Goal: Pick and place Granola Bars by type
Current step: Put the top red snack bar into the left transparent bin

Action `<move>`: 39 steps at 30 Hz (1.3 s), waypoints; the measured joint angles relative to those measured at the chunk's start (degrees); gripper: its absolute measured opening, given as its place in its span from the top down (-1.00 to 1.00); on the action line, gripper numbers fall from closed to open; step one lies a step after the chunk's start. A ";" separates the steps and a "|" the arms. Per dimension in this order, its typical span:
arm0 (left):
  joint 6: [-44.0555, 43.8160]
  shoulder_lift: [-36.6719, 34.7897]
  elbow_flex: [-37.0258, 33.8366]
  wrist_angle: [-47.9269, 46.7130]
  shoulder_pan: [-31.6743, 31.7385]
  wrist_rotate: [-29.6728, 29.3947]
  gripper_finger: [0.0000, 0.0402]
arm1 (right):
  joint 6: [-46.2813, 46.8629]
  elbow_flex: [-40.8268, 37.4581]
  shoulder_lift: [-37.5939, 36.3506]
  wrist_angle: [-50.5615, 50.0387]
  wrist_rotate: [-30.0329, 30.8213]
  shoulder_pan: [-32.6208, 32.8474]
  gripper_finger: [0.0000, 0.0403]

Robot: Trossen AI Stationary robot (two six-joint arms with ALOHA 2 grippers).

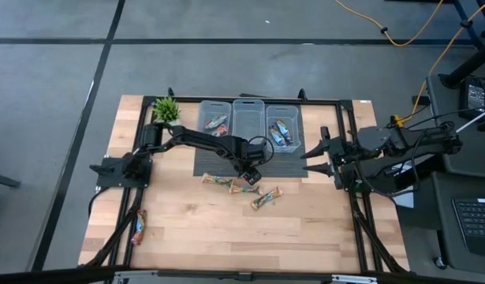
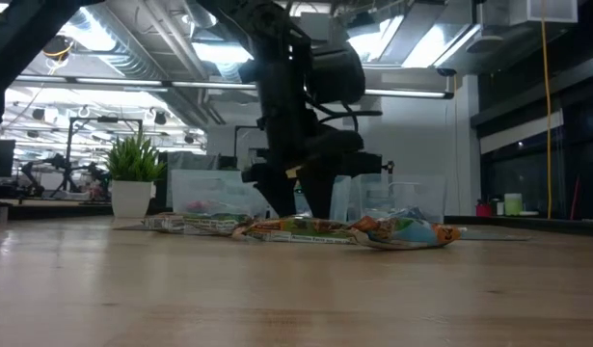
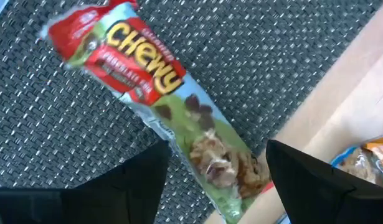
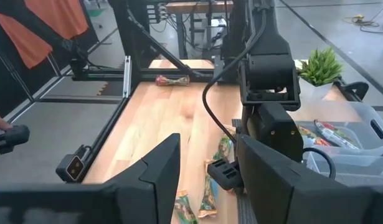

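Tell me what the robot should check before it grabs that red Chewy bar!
1. Left end effector open: ok, its fingers stand wide apart.
2. Red Chewy granola bar between the fingers: ok, its lower end lies in the gap.
3. Bar lying flat on the dark mesh mat: ok.
4. Other bars out of the way: cannot tell; another wrapper lies close by on the wooden table.
5. Red bars' bin reachable: ok, it sits on the far end of the mat.
6. Right end effector clear of the work: ok, it waits beside the bins.
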 joint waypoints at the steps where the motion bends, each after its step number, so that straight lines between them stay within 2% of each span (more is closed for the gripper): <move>1: -0.27 0.03 0.00 0.01 0.00 -0.24 -0.30 | 0.00 0.00 0.00 -0.09 0.00 0.01 0.19; 7: -2.13 0.11 0.00 -0.07 -0.32 -2.77 -0.14 | 0.00 0.00 0.00 -0.14 -0.11 0.00 0.19; 17: -5.08 0.18 -0.02 0.03 -0.83 -2.38 0.44 | 0.04 0.00 0.00 -0.17 -0.11 0.01 0.19; 22: -5.87 -0.83 0.46 -2.70 -2.74 -0.55 0.63 | 0.04 0.00 0.00 -0.19 -0.11 0.02 0.19; 32: -0.23 -8.17 11.01 -11.27 -4.20 -2.55 0.68 | 0.24 0.00 0.00 -0.25 0.00 0.00 0.19; 39: 3.81 -18.04 21.42 -11.15 -2.69 -11.05 0.68 | 0.17 0.00 0.00 -0.19 0.07 0.00 0.19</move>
